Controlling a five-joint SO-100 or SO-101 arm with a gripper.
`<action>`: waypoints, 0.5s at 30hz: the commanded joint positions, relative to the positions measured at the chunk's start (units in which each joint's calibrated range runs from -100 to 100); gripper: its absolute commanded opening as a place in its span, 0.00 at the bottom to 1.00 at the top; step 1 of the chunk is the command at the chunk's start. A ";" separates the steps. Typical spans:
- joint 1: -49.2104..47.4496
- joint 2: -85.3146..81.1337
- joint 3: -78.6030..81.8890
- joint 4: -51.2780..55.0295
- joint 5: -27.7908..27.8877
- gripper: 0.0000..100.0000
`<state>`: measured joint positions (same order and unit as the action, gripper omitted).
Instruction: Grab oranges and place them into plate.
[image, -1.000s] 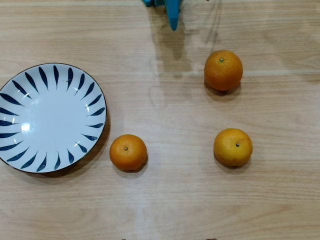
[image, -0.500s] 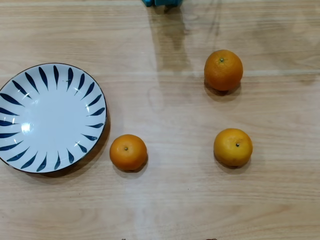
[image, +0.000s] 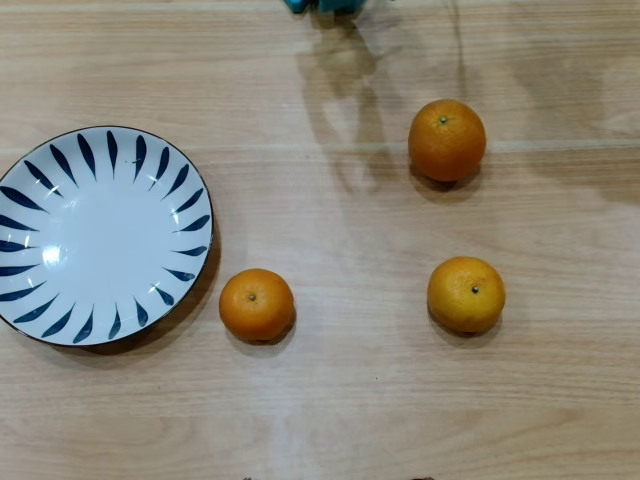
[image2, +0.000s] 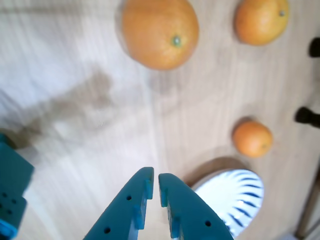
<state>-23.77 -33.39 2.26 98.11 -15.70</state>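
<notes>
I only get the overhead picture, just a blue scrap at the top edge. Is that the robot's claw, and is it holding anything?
Observer: Yes. The wrist view shows the gripper nearly shut and empty.
Operator: Is it touching the table?
Observer: No, it hangs above bare wood.
Operator: Which fruit is nearest its camera?
Observer: The biggest-looking orange; the plate sits partly behind a finger.

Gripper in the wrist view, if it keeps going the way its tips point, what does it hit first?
Probably the big orange: the nearly closed gripper points up the picture at it over bare table. Depth is unclear.
</notes>
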 joint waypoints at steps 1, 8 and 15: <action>-2.44 4.40 -4.02 1.12 -4.32 0.03; -7.12 10.90 -6.20 -0.60 -18.49 0.03; -8.65 16.06 -5.47 -7.13 -36.99 0.03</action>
<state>-31.45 -18.49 -0.93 92.85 -45.49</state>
